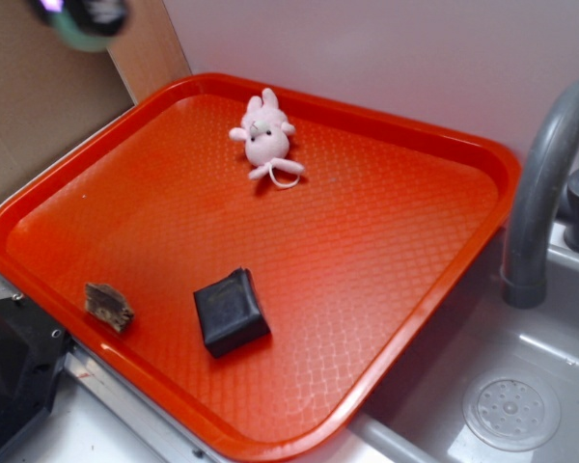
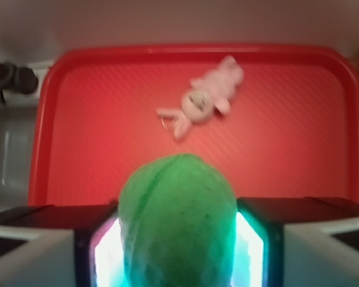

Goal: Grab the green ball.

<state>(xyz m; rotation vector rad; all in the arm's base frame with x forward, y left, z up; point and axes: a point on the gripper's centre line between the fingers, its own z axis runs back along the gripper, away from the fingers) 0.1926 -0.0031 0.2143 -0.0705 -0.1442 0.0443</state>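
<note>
The claw (image 2: 178, 239) is clenching the green ball (image 2: 177, 221) high above the orange tray's (image 1: 463, 145) far left corner. Only 2 side contacts are holding it, so the round ball could be slipping free onto the tray.

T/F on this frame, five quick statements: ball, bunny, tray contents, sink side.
1. The gripper holds the green ball between its fingers. True.
2. The ball rests on the tray. False: it is held above the tray; in the exterior view the ball sits at the top left corner, off the tray surface.
3. The pink bunny lies on the tray. True.
4. The tray holds only the bunny. False: a black block and a small brown piece lie near its front edge.
5. The faucet stands to the left of the tray in the exterior view. False: it is on the right, over the sink.
</note>
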